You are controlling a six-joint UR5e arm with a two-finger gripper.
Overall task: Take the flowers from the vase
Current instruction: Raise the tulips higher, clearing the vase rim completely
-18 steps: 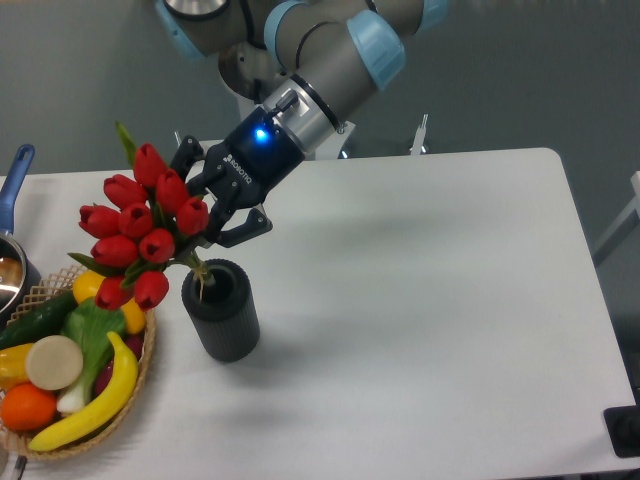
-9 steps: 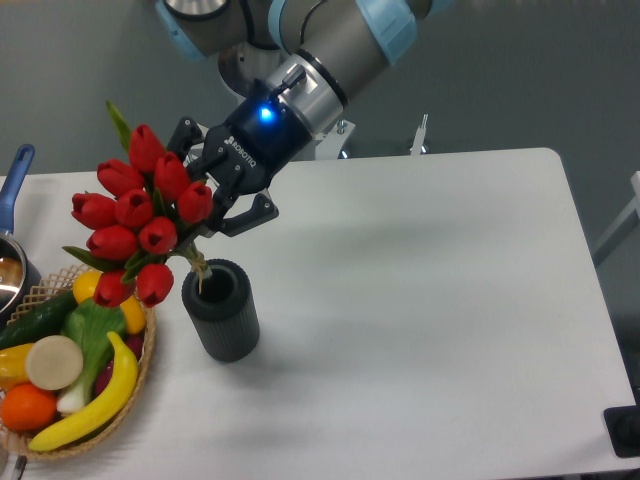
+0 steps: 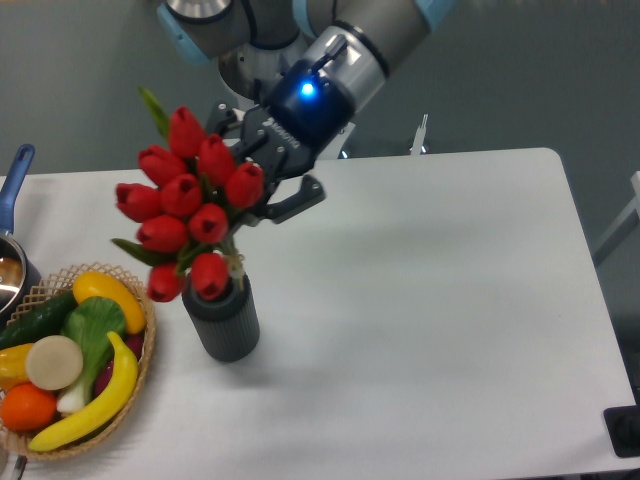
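Note:
The flowers (image 3: 190, 205), a bunch of glossy red tulip buds with green leaves, hang in the air over the left part of the table. My gripper (image 3: 262, 192) is shut on their stems just right of the buds. The dark grey ribbed vase (image 3: 221, 318) stands upright below them. The lowest buds overlap the vase's mouth in this view, so the stem ends are hidden and I cannot tell whether they are still inside.
A wicker basket (image 3: 140, 372) of plastic fruit and vegetables sits at the left front, close to the vase. A steel pot with a blue handle (image 3: 17, 170) is at the left edge. The white table (image 3: 430, 300) stretches to the right.
My gripper has risen and shifted right with the flowers in it. The bunch now sits higher and over the vase instead of leaning left over the basket.

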